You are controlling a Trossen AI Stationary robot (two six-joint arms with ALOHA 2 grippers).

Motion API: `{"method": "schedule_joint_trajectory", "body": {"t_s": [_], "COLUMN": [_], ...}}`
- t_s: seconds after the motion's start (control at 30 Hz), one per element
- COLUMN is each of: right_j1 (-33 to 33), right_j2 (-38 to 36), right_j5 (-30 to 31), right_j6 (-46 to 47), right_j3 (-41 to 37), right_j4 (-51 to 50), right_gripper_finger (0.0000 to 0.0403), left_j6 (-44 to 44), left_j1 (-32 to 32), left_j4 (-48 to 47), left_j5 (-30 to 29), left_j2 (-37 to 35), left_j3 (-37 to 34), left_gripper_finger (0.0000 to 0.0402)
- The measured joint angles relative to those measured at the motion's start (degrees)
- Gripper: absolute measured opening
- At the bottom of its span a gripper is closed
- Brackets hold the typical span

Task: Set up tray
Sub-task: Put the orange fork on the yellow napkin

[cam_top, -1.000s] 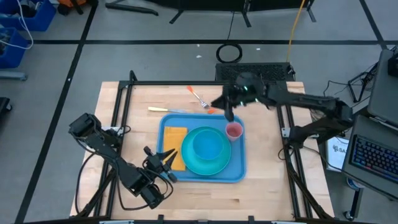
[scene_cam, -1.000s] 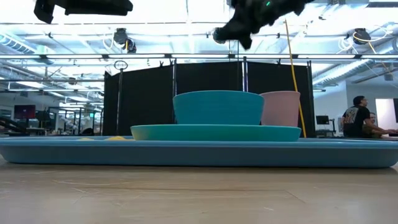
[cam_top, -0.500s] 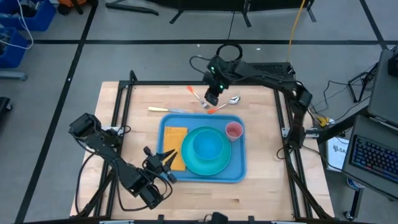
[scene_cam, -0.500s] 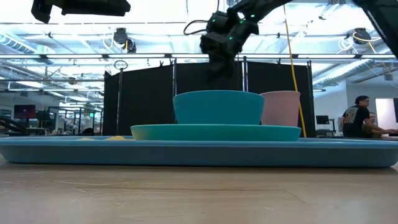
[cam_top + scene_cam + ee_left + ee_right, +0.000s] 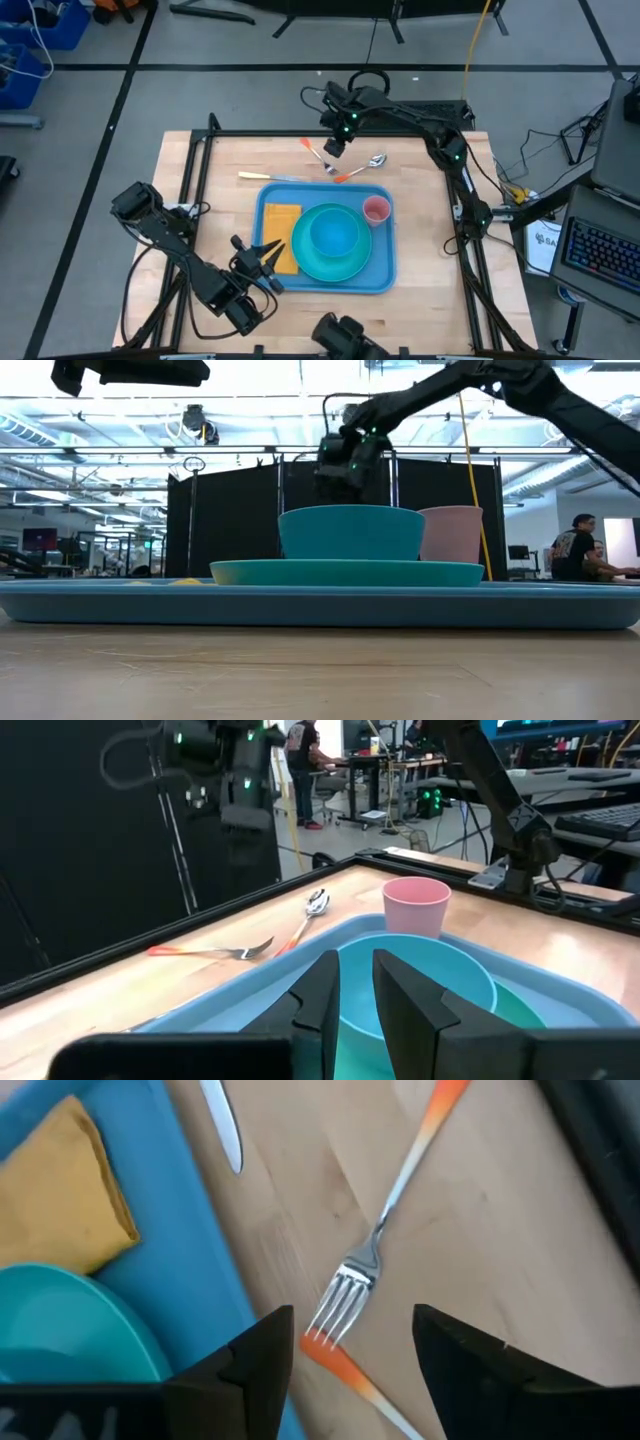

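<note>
Right pincer (image 5: pixel 336 147) has swung from the pink plastic cup (image 5: pixel 376 209) to upper centre, jaws now spread over the orange-handled metal fork (image 5: pixel 385 1226); cutlery goes onto my light-blue plastic tray (image 5: pixel 272 197) next, I reckon.

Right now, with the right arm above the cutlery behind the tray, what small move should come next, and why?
Probably lower the right gripper straight down onto the fork. Its fingers are open and frame the fork's tines, and the fork lies on the wood outside the tray, which already holds the plate, bowl, cup and napkin.
</note>
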Motion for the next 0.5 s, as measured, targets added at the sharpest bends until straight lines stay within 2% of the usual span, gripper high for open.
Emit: {"method": "schedule_joint_trajectory", "body": {"t_s": [0.5], "right_j1": [1.88], "right_j2": [2.75], "right_j5": [-0.07], "right_j6": [-1.0], "right_j3": [0.79], "right_j4": [2.6], "right_gripper_finger": [0.0193], "left_j6": [-0.67], "left_j1": [0.76], "left_j4": [-1.92], "left_j5": [-0.13], "left_j2": [0.0], "left_j3": [0.0], "left_gripper_finger": [0.0069]}}
